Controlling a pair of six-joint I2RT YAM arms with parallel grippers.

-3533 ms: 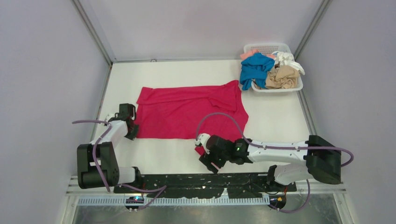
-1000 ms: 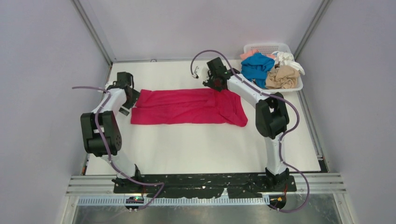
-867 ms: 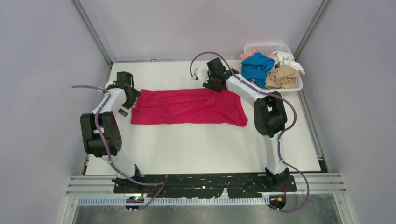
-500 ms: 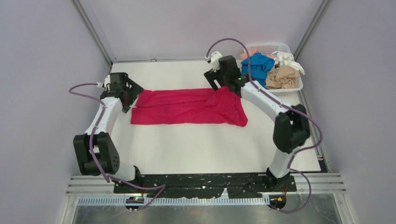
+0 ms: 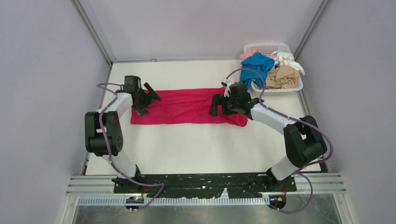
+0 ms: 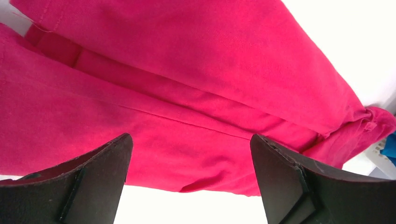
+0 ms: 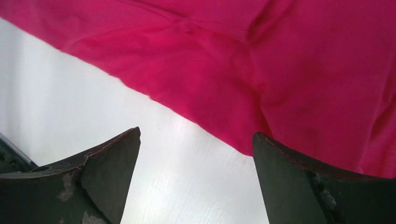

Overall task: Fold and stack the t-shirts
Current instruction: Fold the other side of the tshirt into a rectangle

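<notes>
My left end effector (image 5: 150, 99) hovers over the left end of the magenta-red t-shirt (image 5: 187, 106), jaws spread wide and holding nothing. My left wrist camera shows mostly red cloth, with a seam and overlapping layers, between my two dark fingers (image 6: 93, 177). My right end effector (image 5: 218, 106) is over the shirt's right part, near its front edge, and it gapes just as wide with nothing in it; below it the cloth's edge meets the bare white tabletop (image 5: 196, 144). The shirt lies folded into a long band across the tabletop, its right end somewhat bunched. In the far right corner stands a white basket (image 5: 268, 46) with a blue t-shirt (image 5: 256, 65) hanging over its rim, beside crumpled tan (image 5: 281, 77), white (image 5: 286, 58) and peach-pink (image 5: 246, 53) ones.
</notes>
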